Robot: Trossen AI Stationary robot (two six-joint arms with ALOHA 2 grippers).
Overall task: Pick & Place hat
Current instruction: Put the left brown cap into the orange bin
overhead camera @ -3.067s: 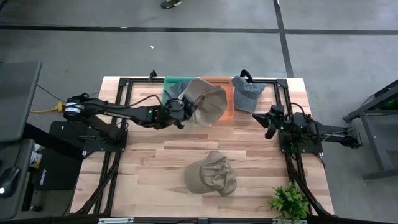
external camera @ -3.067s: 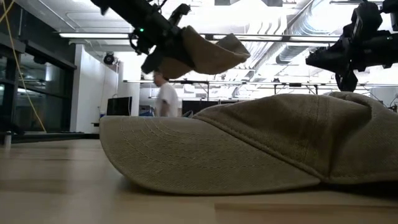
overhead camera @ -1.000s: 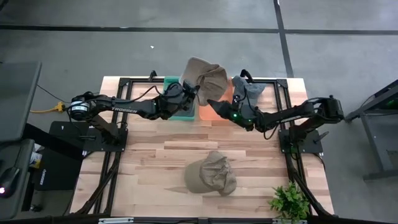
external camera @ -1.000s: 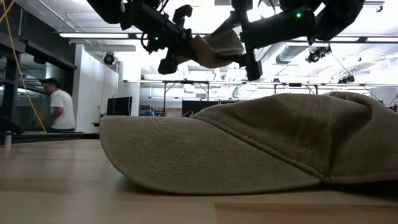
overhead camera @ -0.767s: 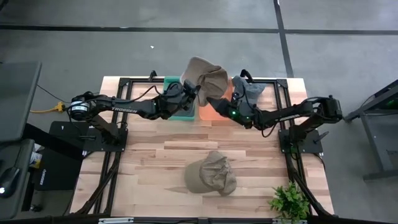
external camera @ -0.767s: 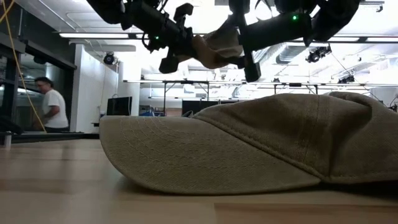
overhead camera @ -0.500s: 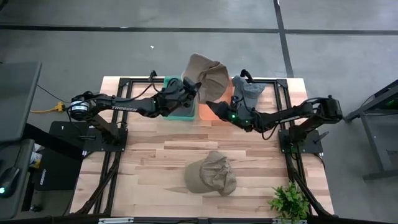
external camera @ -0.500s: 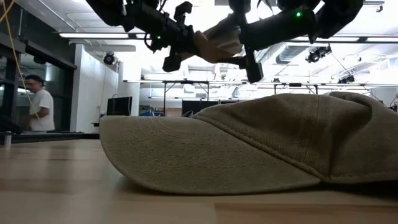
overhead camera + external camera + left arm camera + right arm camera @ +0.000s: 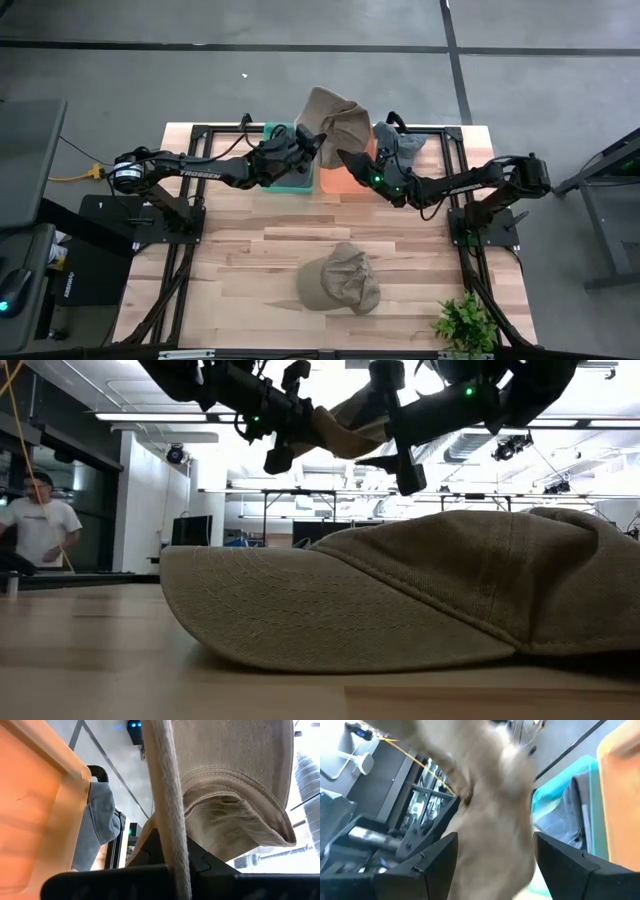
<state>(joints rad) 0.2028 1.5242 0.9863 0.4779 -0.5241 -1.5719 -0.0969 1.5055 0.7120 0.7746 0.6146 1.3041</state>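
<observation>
A tan hat (image 9: 331, 113) hangs in the air over the bins at the table's far edge, with my left gripper (image 9: 311, 147) shut on it from the left. My right gripper (image 9: 346, 160) reaches in from the right, open, its fingers (image 9: 436, 861) standing on either side of that hat's lower part (image 9: 495, 825). A second tan hat (image 9: 340, 280) lies flat on the table near the front edge and fills the low view (image 9: 400, 600). A blue-grey hat (image 9: 398, 148) lies on the table just right of the orange bin. My left gripper pinches an edge of the tan hat (image 9: 169, 827), seen edge-on, between its two fingers. The fingers come from the table's left, slanting upward. The hat is lifted clear above the bins, its brim (image 9: 240, 795) curving away beyond the fingers. My right gripper may touch the hat; I cannot tell.
A teal bin (image 9: 292, 178) and an orange bin (image 9: 340, 180) stand side by side at the far edge under the held hat. A potted plant (image 9: 465, 322) sits at the near right corner. A person (image 9: 35, 525) moves in the room behind.
My right gripper has crept a little toward the far edge, closer in under the held hat, and has opened. The left gripper has kept its hold, and the hat has stayed raised over the bins.
</observation>
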